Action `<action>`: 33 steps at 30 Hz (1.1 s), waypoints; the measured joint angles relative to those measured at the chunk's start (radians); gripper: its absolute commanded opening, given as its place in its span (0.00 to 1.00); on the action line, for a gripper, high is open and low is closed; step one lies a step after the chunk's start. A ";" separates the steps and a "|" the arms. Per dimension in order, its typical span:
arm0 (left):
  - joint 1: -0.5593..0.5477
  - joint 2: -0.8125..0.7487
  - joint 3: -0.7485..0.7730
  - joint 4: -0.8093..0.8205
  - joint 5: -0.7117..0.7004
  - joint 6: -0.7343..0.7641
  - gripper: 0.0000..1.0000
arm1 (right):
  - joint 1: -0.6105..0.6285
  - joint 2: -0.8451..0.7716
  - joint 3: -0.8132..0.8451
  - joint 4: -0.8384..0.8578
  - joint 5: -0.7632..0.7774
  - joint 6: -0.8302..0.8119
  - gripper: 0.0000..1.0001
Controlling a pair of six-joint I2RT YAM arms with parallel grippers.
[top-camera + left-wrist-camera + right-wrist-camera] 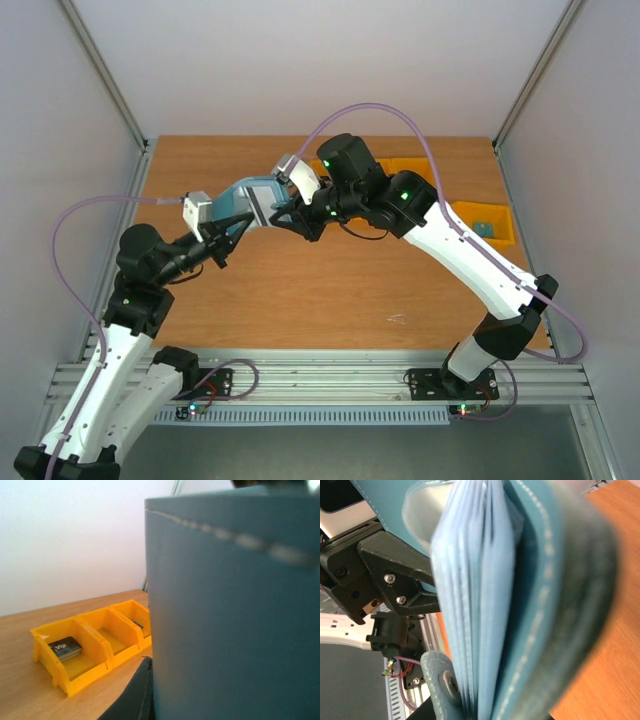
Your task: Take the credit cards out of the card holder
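Holding the card holder (252,198) off the table at upper centre of the top view, right gripper (280,209) clamps its right edge, left gripper (243,217) meets its left edge (grip undeterminable), long axis running between them, no cards protruding.

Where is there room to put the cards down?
Free: the front middle of the wooden table, between the left arm and right arm. Crowded: the back, around the flat teal-blue card holder and the yellow plastic bins on the right.
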 measured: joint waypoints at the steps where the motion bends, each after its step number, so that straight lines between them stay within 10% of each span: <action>1: 0.000 0.000 0.000 0.003 0.012 -0.004 0.00 | -0.006 0.000 -0.002 -0.001 -0.013 -0.002 0.08; 6: 0.006 0.000 0.000 0.023 0.069 -0.023 0.00 | -0.047 -0.032 -0.040 0.005 -0.090 -0.001 0.38; 23: 0.011 0.003 -0.009 0.018 0.103 -0.027 0.00 | -0.085 -0.064 -0.074 0.103 -0.172 0.095 0.65; 25: 0.011 0.002 -0.013 0.015 0.103 -0.026 0.00 | -0.085 -0.051 -0.068 0.109 -0.169 0.107 0.63; 30: 0.011 -0.001 -0.020 -0.011 0.097 -0.023 0.00 | -0.085 -0.011 -0.038 0.114 -0.130 0.146 0.11; 33: 0.011 -0.004 -0.020 -0.023 0.089 -0.024 0.10 | -0.084 -0.009 -0.039 0.115 -0.107 0.156 0.01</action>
